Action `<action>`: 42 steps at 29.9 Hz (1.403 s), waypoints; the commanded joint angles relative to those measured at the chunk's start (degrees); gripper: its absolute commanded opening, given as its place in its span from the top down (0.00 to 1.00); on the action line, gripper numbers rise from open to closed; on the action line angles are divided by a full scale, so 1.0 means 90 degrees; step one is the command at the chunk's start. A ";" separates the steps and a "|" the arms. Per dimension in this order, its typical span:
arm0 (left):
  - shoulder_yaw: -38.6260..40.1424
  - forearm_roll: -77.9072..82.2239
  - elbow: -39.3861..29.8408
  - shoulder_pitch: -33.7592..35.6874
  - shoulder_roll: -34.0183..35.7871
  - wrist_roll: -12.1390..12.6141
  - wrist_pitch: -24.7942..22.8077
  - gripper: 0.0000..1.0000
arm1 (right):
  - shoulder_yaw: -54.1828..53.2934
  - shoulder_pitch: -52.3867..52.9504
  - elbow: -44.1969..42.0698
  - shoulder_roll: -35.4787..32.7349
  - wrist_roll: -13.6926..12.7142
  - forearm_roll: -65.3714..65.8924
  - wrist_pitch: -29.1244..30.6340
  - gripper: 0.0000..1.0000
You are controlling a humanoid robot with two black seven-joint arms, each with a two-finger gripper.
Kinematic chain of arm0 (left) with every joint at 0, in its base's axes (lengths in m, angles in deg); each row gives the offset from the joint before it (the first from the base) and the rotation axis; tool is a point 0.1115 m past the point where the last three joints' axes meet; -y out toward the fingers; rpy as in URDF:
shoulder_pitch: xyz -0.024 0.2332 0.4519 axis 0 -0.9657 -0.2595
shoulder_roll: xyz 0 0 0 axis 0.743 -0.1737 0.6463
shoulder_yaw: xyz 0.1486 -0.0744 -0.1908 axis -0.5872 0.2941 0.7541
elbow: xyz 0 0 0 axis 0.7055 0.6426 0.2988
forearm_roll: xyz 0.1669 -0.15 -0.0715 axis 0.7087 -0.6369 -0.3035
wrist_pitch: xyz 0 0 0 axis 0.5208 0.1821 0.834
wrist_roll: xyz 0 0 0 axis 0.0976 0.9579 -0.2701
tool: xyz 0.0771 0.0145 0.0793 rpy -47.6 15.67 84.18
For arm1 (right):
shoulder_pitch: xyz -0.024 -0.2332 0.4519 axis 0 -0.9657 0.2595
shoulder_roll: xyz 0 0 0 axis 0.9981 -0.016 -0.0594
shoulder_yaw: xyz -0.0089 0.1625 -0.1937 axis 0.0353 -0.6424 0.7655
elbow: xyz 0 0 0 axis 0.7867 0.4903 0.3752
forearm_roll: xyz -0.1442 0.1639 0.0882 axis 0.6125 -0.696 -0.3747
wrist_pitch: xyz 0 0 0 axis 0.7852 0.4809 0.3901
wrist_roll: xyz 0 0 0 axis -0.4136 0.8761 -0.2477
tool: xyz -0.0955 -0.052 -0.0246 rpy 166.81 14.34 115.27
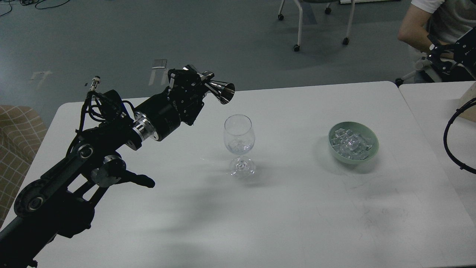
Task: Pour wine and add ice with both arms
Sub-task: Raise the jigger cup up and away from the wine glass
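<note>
One left gripper clamped on one steel jigger, one wine glass, one bowl of ice

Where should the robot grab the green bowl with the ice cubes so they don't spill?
Probably the thin rim of the pale green round bowl, pinched from straight above on its right side, nearest where the right arm would enter. The bowl sits upright and open; the clear ice cubes fill its middle.
</note>
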State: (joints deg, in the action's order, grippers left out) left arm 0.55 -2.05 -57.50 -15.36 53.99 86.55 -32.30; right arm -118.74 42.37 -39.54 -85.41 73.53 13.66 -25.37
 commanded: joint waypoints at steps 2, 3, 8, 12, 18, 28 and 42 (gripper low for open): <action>0.0009 0.0129 -0.0017 0.0096 0.0184 0.0048 -0.0207 1.00 | -0.0001 0.0010 -0.0009 -0.0068 -0.0006 0.0001 0.0004 0.00; 0.0009 0.0188 -0.0027 0.0115 0.0184 0.0048 -0.0257 1.00 | -0.0001 0.0010 -0.0009 -0.0068 -0.0006 -0.0009 0.0004 0.00; 0.0009 0.0588 -0.0095 0.0164 0.0194 0.0155 -0.0452 1.00 | -0.0001 0.0020 -0.0009 -0.0068 0.0004 -0.0009 0.0004 0.00; 0.0009 0.0647 -0.0173 0.0184 0.0165 0.0283 -0.0472 1.00 | -0.0080 0.0020 -0.0009 -0.0068 -0.0006 -0.0009 0.0004 0.00; -0.0030 0.0920 -0.0183 0.0554 0.0194 0.0312 -0.0549 1.00 | -0.0128 0.0020 -0.0009 -0.0117 -0.0006 -0.0009 0.0004 0.00; -0.0010 0.1272 -0.0466 0.0916 0.0194 0.1103 -0.0794 1.00 | -0.0177 0.0020 0.0011 -0.0127 -0.0016 -0.0009 0.0004 0.00; 0.0447 0.1257 -0.0447 0.0780 0.0009 0.0879 -0.0619 1.00 | -0.0187 0.0020 0.0138 -0.0273 -0.0026 0.0001 0.0004 0.00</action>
State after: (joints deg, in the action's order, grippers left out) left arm 1.81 13.95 -61.58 -7.87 55.55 93.98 -38.98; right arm -120.50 42.63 -38.35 -87.76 73.30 13.64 -25.33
